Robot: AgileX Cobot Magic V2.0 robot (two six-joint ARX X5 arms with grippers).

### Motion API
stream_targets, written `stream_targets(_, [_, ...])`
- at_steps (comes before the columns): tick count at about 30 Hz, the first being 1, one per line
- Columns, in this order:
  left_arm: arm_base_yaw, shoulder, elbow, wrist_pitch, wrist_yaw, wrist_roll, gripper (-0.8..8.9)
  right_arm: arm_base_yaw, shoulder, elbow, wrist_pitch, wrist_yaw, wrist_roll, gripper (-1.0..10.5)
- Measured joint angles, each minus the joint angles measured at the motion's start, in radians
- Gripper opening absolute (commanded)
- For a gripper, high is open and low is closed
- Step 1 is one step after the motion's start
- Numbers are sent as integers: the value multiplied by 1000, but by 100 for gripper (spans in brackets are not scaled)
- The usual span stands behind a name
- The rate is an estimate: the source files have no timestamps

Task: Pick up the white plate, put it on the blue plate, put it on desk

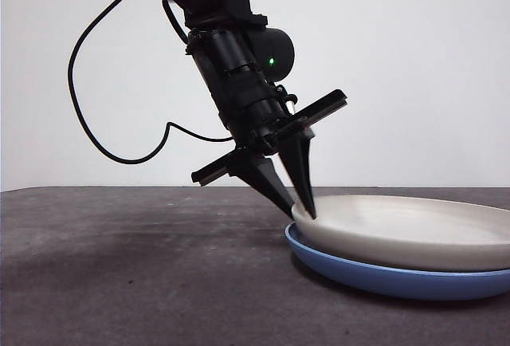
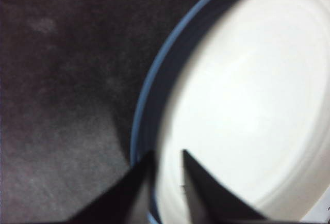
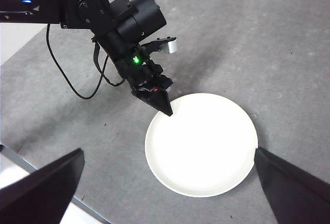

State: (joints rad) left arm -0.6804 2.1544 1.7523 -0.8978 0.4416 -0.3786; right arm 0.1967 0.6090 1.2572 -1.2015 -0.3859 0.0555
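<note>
So the white plate [image 1: 414,234] is stacked on the blue plate [image 1: 382,278], its rim pinched by the nearly closed left gripper [image 1: 301,206]. Next a clean release and a gentle retreat of that gripper is probably needed. The right gripper [image 3: 170,182] is held wide open, high above.

Pincer [image 1: 296,202] grips white plate [image 1: 414,230] atop blue plate [image 1: 382,276].

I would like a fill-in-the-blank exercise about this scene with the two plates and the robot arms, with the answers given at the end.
1. The white plate lies on top of the ____ plate.
2. The left gripper grips the white plate at its ____.
3. Both plates rest on the dark ____.
4. The right gripper, held high above the plates, is ____.

Missing words: blue; rim; desk; open
</note>
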Motion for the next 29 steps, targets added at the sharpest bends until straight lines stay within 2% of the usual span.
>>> stream_targets(3, [0,0,15,-1,2,3,350,0,0,0,0,0,0,593])
stream_targets(11, [-3,0,101,-34,1,22,463,0,0,0,-1,0,0,593])
stream_targets(19, [-3,0,270,-208,-75,95,652,0,0,0,-2,0,0,593])
stream_targets(24, [-3,1,419,-365,-78,158,660,0,0,0,-2,3,1,593])
stream_targets(29, [-3,-11,512,-508,-78,226,659,0,0,0,-13,50,27,593])
